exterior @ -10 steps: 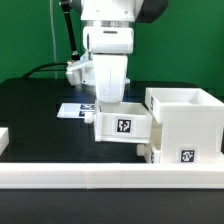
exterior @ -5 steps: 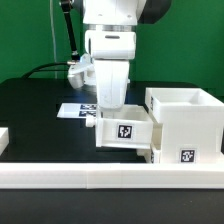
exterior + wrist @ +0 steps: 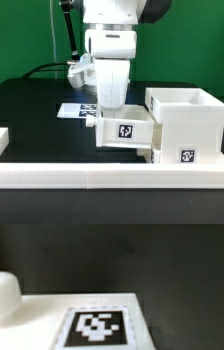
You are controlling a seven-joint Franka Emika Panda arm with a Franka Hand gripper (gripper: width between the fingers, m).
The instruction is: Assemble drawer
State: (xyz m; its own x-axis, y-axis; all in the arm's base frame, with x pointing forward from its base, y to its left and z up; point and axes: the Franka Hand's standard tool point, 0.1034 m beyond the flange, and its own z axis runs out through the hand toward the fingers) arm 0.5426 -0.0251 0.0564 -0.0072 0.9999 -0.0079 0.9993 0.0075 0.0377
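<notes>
In the exterior view the tall white shell (image 3: 186,126) of the drawer stands at the right, open on top, with a tag low on its front. A small white tray (image 3: 126,132) with a tag on its face sits slightly tilted against the shell's left side. My gripper (image 3: 112,109) reaches down into the tray from above, and its fingertips are hidden behind the tray's wall. It holds the tray's wall. The wrist view shows a white tagged face (image 3: 95,325) over the black table. A second tray cannot be made out.
A long white border rail (image 3: 100,179) runs along the front, with another white piece (image 3: 3,137) at the far left. The marker board (image 3: 74,110) lies flat behind the tray. A black cable (image 3: 45,68) trails at the back left.
A second ago the tray and the gripper shifted slightly. Nothing has moved in the last half second.
</notes>
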